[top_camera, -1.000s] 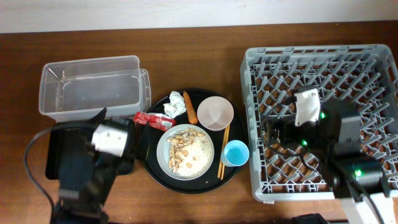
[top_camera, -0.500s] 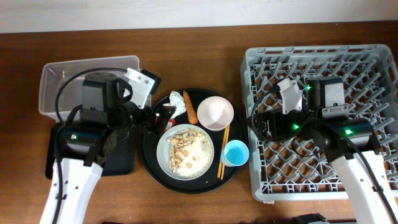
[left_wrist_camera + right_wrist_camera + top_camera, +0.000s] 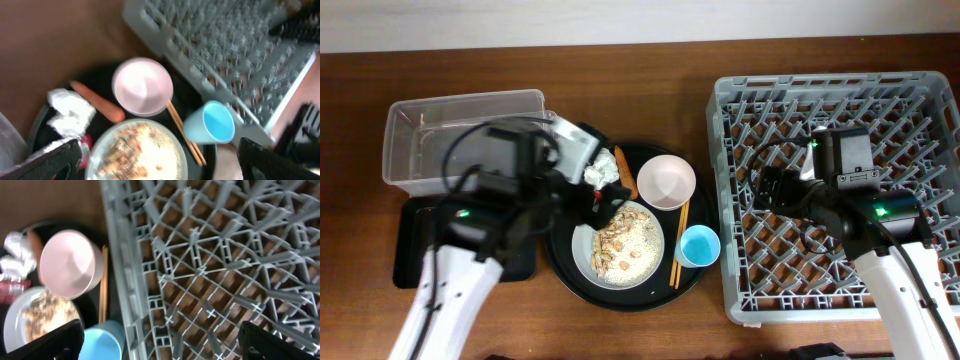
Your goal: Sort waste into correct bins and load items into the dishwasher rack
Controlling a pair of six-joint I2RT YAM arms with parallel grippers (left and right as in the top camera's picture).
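Wood tbl (image 3: 650, 90): round black tray (image 3: 560, 272), crumbly scraps (image 3: 617, 236), pegged grey rack (image 3: 880, 100); L pincer (image 3: 160, 162), R pincer (image 3: 160, 345) splayed.

You are at what looks like a robotics lab bench set up as a dish-clearing station, rather than a working kitchen. Two black-and-white robot arms, the left arm (image 3: 440, 300) and the right arm (image 3: 905, 285), with loose cables and green indicator lights, reach over a brown wooden table (image 3: 650, 90) set against a plain pale wall (image 3: 620, 20). The kitchen part is laid out like props: a grey catering-style dishwasher rack (image 3: 920, 100), a round black tray (image 3: 640, 300) carrying a plate (image 3: 640, 255) of food scraps (image 3: 618, 232), a bowl (image 3: 666, 181), a cup (image 3: 699, 246) and chopsticks (image 3: 677, 250), and beside it a clear plastic tub (image 3: 420, 130) and a shallow black tray (image 3: 410, 250)
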